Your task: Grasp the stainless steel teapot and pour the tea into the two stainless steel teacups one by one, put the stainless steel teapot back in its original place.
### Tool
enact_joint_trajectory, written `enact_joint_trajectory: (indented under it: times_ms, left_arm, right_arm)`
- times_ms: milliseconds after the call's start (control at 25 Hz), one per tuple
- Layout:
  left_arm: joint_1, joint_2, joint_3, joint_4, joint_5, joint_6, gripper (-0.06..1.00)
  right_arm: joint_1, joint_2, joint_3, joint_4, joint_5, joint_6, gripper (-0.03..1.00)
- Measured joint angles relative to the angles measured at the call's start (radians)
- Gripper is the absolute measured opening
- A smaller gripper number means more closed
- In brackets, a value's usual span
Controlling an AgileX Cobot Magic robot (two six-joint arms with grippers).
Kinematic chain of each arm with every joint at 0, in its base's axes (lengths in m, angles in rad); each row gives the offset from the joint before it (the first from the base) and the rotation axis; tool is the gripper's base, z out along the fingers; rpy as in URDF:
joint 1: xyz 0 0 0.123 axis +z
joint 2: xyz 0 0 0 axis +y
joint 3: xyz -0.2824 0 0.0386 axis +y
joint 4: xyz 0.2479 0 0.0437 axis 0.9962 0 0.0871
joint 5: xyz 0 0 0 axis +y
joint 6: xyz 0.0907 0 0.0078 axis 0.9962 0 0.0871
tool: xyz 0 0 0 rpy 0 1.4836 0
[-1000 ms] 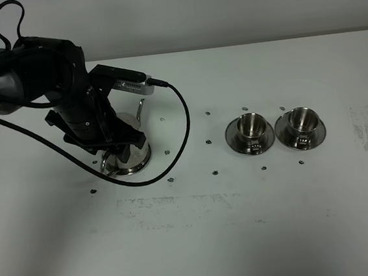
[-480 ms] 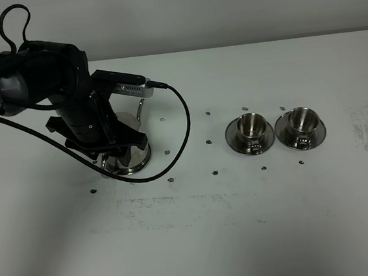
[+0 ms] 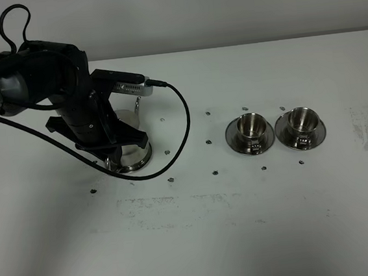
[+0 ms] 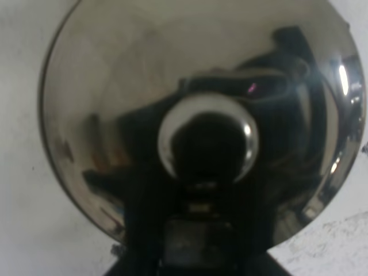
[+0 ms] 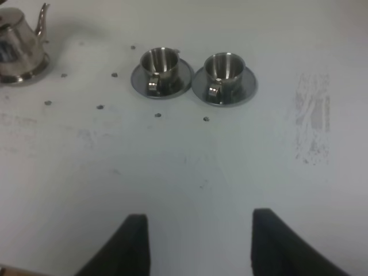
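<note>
Teapot (image 3: pixel 135 157): on the left part of the white table (image 3: pixel 245 236), well in from every edge, beneath my left hand (image 3: pixel 115 150). That hand is closing at the lid; the lid's knob lies between its fingers. Black cable (image 3: pixel 187 121): loops past the spout side and round the pot's front. Nearer cup (image 3: pixel 250 126) and farther cup (image 3: pixel 301 120): on touching saucers, well apart from the pot, with bare table between. Right hand (image 5: pixel 198 244): released, fingers apart, over bare table.
</note>
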Motion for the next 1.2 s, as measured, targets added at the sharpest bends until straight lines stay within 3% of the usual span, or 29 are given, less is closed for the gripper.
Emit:
enact_joint_trajectory:
  times_ms: [880, 1200]
  left_arm:
    - [-0.03, -0.051, 0.0, 0.048, -0.008, 0.077, 0.24]
    - [-0.043, -0.065, -0.043, 0.046, 0.029, 0.221, 0.24]
  right_arm:
    - [0.0, 0.0, 0.0, -0.001, 0.0, 0.0, 0.4]
    - [0.0, 0.0, 0.0, 0.0, -0.001, 0.0, 0.4]
